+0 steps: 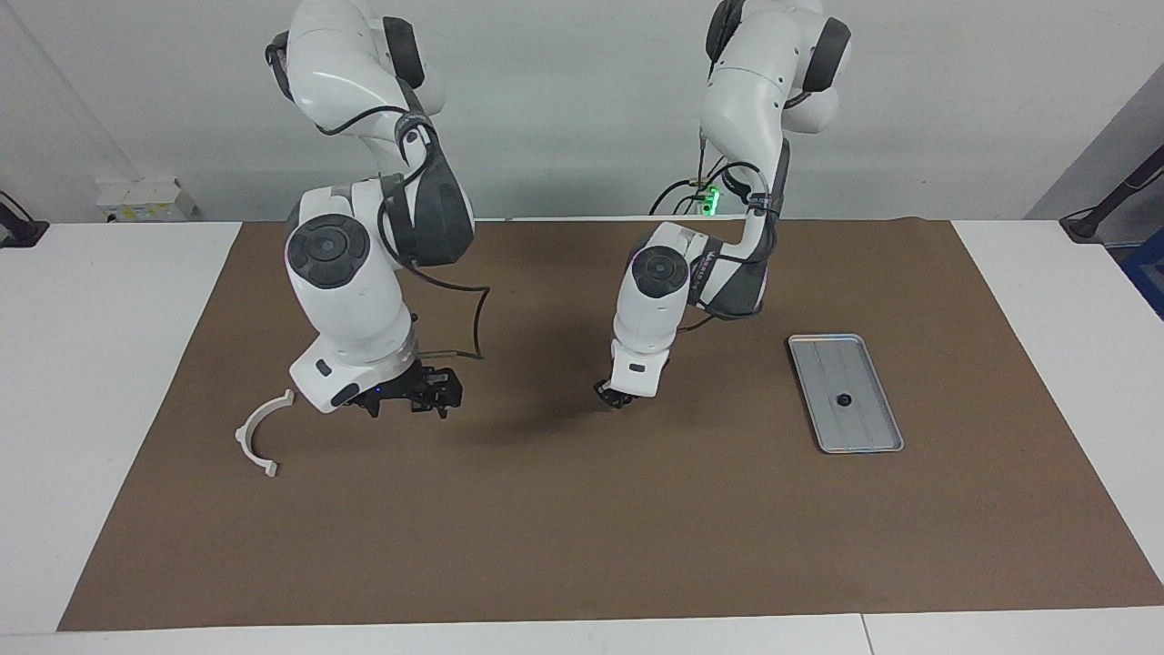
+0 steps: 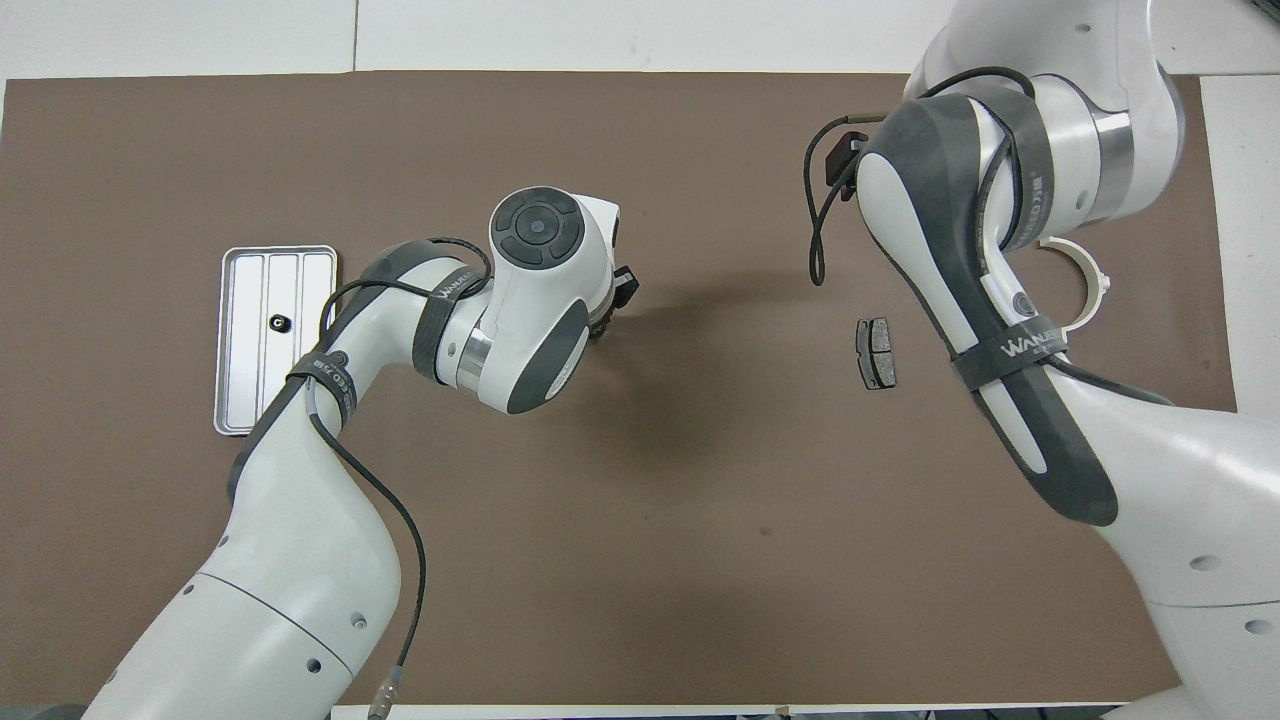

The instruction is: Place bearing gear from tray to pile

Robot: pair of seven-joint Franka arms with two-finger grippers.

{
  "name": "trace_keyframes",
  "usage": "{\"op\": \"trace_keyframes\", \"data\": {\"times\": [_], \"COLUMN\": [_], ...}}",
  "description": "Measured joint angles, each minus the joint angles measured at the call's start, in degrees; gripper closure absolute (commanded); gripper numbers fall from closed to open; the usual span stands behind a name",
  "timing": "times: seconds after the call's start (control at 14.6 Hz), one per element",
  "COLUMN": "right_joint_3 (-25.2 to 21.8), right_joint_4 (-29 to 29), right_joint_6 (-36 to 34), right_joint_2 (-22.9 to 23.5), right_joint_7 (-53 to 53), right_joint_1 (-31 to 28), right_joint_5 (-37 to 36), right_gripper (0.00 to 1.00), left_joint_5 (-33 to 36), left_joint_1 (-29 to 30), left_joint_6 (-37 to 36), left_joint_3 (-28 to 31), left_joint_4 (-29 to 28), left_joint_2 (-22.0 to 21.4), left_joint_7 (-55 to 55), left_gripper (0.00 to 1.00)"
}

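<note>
Legibly, arms read "WANJEE"; left gripper (image 1: 615, 398) clenched, perhaps on something; right gripper (image 1: 411, 398) released

My left gripper (image 1: 617, 398) hangs over the mat (image 1: 582, 528) near mid-table. From it, the tray (image 1: 868, 439) lies well off toward the left arm's end, one small part (image 1: 844, 399) in it. My right gripper (image 1: 411, 398) hangs at the other end, the bracket (image 1: 257, 436) just beside it and a pad (image 2: 877, 353) near it.
</note>
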Motion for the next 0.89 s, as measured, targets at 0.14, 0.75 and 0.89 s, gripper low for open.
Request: {"op": "trace_keyframes", "data": {"times": [0.14,0.75,0.89], "right_joint_3": [0.05,0.24,0.25], "right_joint_4": [0.00,0.01,0.01], "right_joint_6": [0.00,0.02,0.47], "right_joint_2": [0.24,0.90,1.40], "right_joint_7": [0.00,1.77,3.07], "right_joint_1": [0.05,0.43,1.09], "right_joint_5": [-0.02,-0.01,-0.01], "right_gripper": [0.00,0.00,0.00], "left_joint_5": [0.10,0.92,1.09], "left_joint_1": [-0.09,-0.13,-0.14], "left_joint_6": [0.43,1.45,1.34], "left_joint_3": [0.00,0.00,0.07], "left_joint_4": [0.01,-0.10,-0.10], "left_joint_2": [0.58,0.97,0.97], "left_joint_7": [-0.05,-0.83,-1.32], "left_gripper": [1.00,0.00,0.00]}}
